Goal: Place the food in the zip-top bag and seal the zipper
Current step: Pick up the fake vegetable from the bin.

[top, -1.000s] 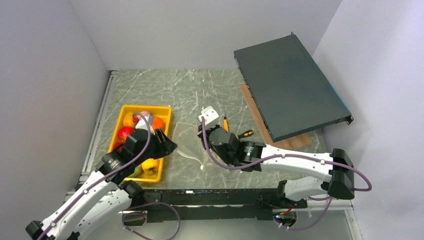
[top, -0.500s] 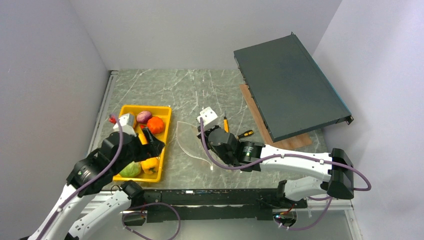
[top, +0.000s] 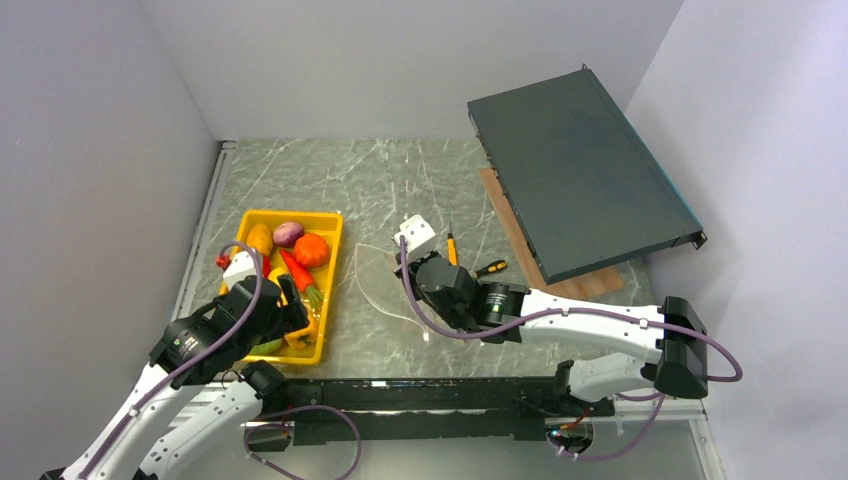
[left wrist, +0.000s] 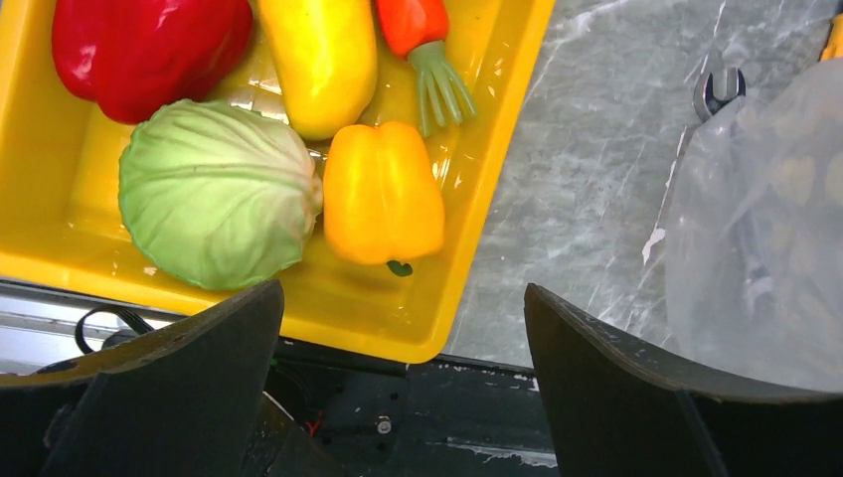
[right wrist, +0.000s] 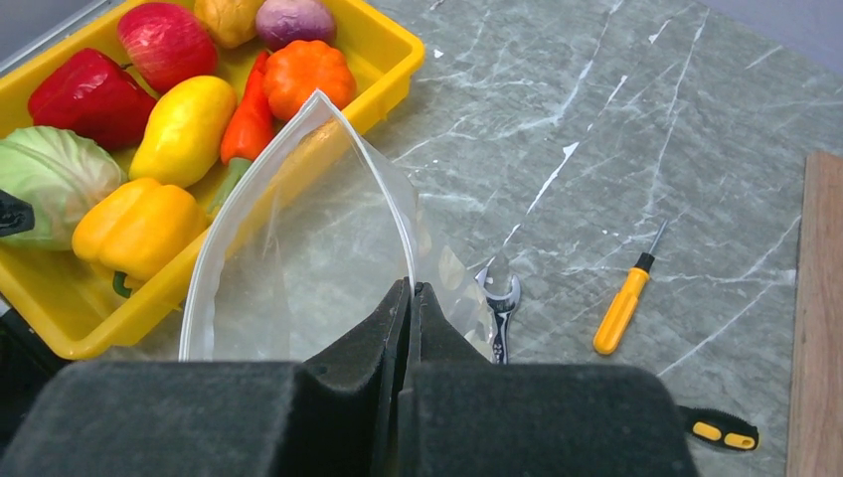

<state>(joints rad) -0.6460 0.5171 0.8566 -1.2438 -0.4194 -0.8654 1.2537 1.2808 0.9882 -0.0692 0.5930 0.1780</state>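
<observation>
left fingers [left wrist: 646, 397] spread wide over yellow pepper [left wrist: 383, 194] in tray [left wrist: 475, 229] | right fingers [right wrist: 390, 333] pinched on zip-top bag [right wrist: 298, 229] rim, mouth open beside tray | pepper to be gripped across its waist

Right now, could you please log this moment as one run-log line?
left gripper: open above yellow tray | right gripper: shut on zip-top bag | food: in yellow tray | zipper: unsealed
</observation>
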